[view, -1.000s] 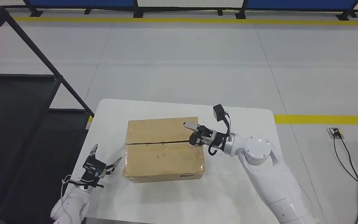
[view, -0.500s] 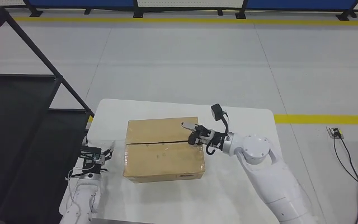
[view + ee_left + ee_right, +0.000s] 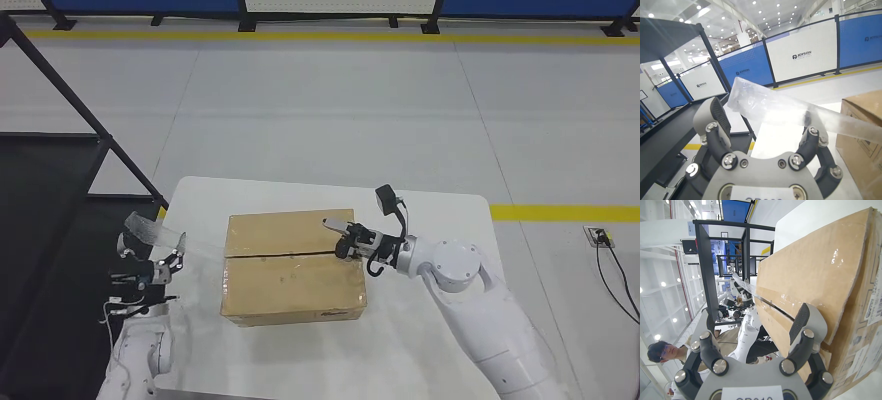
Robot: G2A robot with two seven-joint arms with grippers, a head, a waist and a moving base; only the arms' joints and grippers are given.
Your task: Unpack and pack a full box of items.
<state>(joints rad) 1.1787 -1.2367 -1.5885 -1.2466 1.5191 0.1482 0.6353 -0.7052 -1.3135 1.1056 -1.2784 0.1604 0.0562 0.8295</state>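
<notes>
At 9 o'clock of the brown cardboard box [image 3: 290,285], a clear tape strip [image 3: 772,106] clings to the open left tool [image 3: 762,115]. It is best pulled low along the seam [image 3: 290,257] while the open right tool [image 3: 342,237] braces the box.

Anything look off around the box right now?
A strip of clear tape stretches from the top seam of the box to the left gripper, clinging to one finger though the fingers are open.

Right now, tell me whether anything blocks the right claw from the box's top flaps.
Nothing visible does. The right claw is open at the edge of the box, one finger over its top beside the seam. The clear tape strip leads off the seam's far end to the left claw.
</notes>
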